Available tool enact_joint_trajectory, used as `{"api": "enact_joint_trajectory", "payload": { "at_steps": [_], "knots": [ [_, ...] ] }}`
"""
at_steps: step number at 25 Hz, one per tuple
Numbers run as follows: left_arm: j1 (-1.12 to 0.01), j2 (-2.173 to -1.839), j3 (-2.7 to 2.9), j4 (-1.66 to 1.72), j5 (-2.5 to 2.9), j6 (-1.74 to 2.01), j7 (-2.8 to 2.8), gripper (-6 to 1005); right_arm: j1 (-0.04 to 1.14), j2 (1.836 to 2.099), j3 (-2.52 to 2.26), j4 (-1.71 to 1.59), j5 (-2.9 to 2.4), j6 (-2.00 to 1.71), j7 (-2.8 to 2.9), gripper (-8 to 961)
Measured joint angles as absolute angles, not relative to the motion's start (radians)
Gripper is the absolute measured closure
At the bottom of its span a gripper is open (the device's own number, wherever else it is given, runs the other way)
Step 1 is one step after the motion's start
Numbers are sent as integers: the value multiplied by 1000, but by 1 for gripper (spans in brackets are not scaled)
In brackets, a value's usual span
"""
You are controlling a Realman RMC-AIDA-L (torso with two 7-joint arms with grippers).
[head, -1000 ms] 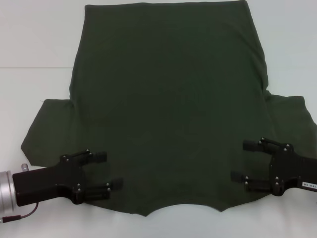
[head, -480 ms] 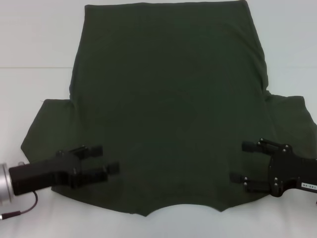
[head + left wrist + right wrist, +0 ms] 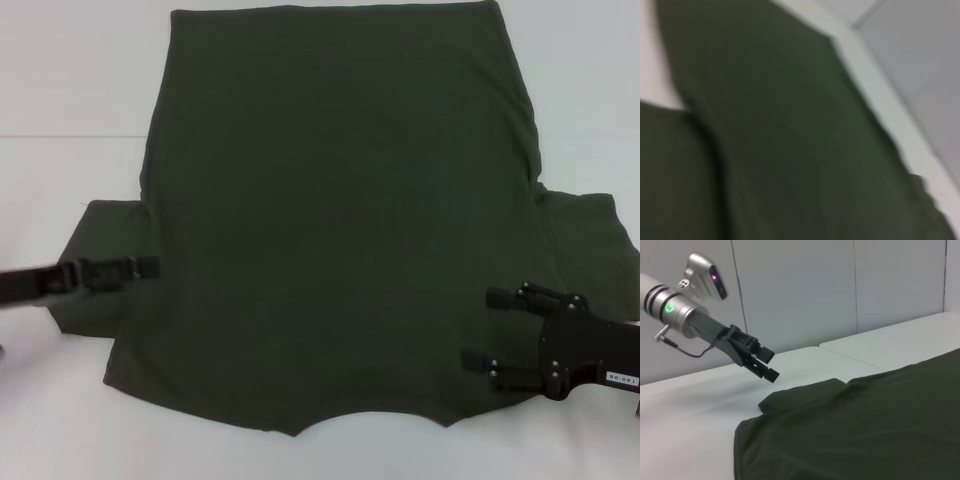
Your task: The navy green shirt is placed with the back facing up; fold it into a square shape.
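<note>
The navy green shirt lies flat and open on the white table, back side up, with its collar edge on the side nearest to me and its hem far from me. I see 0 folds in it: both sleeves are spread out to the sides and the body is in 1 layer as far as I can tell. So I judge that the folding is not begun; all the folds that make a square are left to do.

My left pincer is above the left sleeve, near the place where the sleeve joins the body. In the right wrist view my left pincer hangs in the air over the sleeve and does not touch the cloth, and it holds nothing. Its 2 fingers are wide apart.

My right pincer is over the shirt just inside the right sleeve, near the collar-side edge. Its 2 fingers are apart and point toward the middle of the shirt; no cloth is between them. Whether it touches the cloth under it, I cannot tell.
</note>
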State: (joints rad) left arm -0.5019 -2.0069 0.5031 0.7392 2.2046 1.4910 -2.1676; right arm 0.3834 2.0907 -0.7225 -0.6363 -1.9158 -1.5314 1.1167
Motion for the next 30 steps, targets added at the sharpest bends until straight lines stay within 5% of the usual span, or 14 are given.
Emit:
{"api": "enact_joint_trajectory", "payload": {
  "at_steps": [8,30],
  "knots": [
    [-554,-1970,513,781,2432,1368,-2452,98,383,2091,-723,-636,-1916,-1529,1119,26],
    [-572,-1968,515,675,2510,1193,-2502,100,399,2091,-724,-637,-1916,-1525,1124,27]
  ]
}}
